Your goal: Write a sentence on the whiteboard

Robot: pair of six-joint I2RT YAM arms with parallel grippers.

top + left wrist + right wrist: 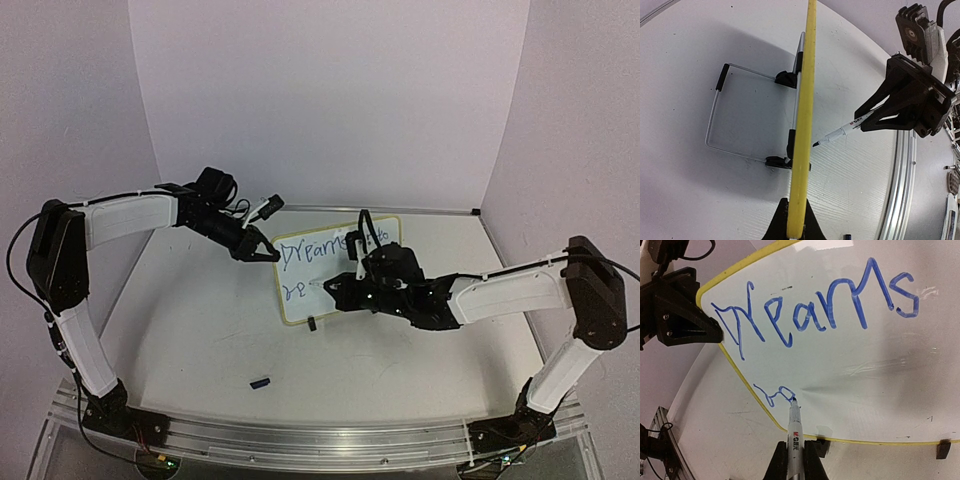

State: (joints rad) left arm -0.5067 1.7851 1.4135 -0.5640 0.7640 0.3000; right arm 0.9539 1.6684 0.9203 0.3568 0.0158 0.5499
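Scene: The whiteboard (305, 272) stands propped on its wire stand (715, 120) near the middle of the table, face toward the arms.
Left pincer: The left gripper (796, 226) is clamped on the board's yellow frame at its left edge and holds nothing else.
Right pincer: The right gripper (795, 460) is closed tight on a marker (793, 422), jaws pinching the barrel well back from the tip.
Marker axis: The barrel runs straight out from the jaws to the board, crossing the writing line roughly at right angles. Its tip touches the face just inside the lower-left stretch of frame.
Writing: The sentence (815, 310) is part-written in blue. "Dreams" fills the upper line, with a further word half hidden behind the right arm in the overhead view. Below, only the first strokes of the second line show, ending at the tip.
Way ahead: Bare white surface lies to the robot's right of the tip along the lower line, so the next strokes look set to run rightward, away from the left gripper.
Nearer arm: The right arm, pen already on the board.
Loose item: A small dark piece (261, 381), perhaps the marker's cap, lies toward the table's near edge.
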